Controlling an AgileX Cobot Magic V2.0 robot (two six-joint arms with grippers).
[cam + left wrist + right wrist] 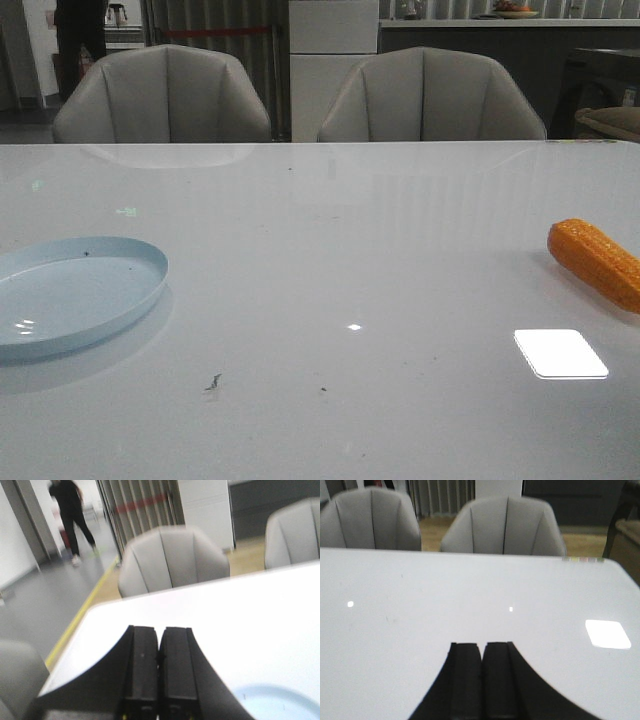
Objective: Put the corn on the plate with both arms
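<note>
An orange corn [596, 262] cob lies on the white table at the far right, partly cut off by the front view's edge. The pale-blue plate [70, 295] rests at the left with nothing on it; a piece of its rim [280, 697] also shows in the left wrist view. Neither arm appears in the front view. My left gripper [160, 630] is shut, its fingers pressed together with nothing between them, near the table's left edge. My right gripper [482, 645] is shut too, over bare table. The corn does not show in either wrist view.
Two grey chairs [165, 95] [430, 95] stand behind the table's far edge. A bright light reflection [560, 353] lies on the glossy tabletop near the corn. A person in black [70, 515] walks far back in the left wrist view.
</note>
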